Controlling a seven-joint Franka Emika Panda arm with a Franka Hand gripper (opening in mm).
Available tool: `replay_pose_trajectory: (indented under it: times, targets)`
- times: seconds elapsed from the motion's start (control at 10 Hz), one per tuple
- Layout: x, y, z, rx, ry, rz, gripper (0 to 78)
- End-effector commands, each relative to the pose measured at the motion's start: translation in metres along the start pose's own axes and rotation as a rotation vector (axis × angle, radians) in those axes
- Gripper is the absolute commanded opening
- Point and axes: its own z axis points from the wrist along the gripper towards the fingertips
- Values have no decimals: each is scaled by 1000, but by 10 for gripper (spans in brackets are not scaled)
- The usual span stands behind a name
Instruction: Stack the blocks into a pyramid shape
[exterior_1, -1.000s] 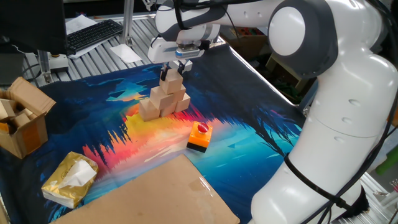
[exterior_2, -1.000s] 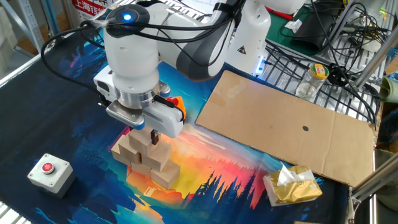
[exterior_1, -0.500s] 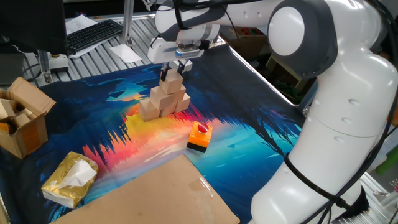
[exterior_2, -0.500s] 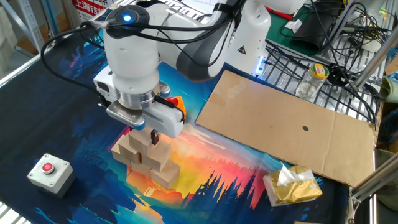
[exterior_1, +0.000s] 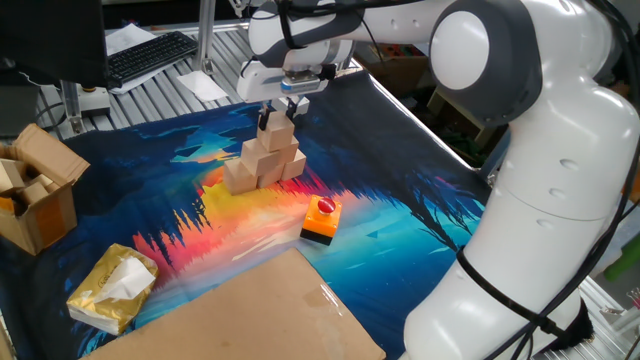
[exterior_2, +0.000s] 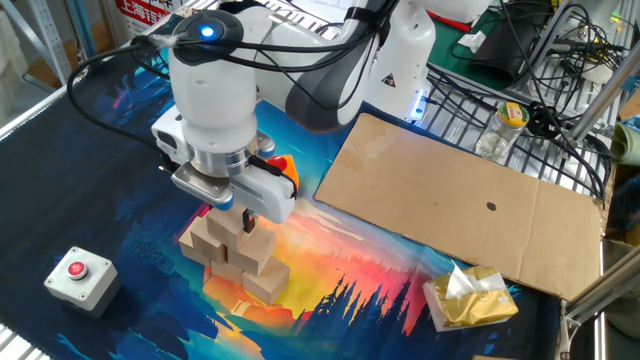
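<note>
— Six blocks are piled up like a little pyramid on the colourful mat. Can you see them?

— Yes! In the other fixed view the blocks sit right under the big white arm. Some are at the bottom, fewer above them, and one on top.

— What is the gripper doing?

— It points straight down at the top block. Its dark fingers are on both sides of that block.

— Is it squeezing the block?

— I cannot tell. In the other fixed view the gripper hides part of the top block.

— What else is on the mat?

— An orange and black box with a red button sits near the pile. A grey box with a red button is well apart from it. A flat brown cardboard sheet lies nearby, with a gold tissue pack just beside it.

— And that open cardboard box?

— It stands at the edge of the mat.
</note>
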Motion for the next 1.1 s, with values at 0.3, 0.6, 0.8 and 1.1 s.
replay_pose_trajectory:
  times: [0.3,0.6,0.8,1.1]
  targets:
    - [-1,0,-2,5,7,5,775]
    - [-1,0,-2,5,7,5,775]
    - [-1,0,-2,5,7,5,775]
    - [-1,0,-2,5,7,5,775]
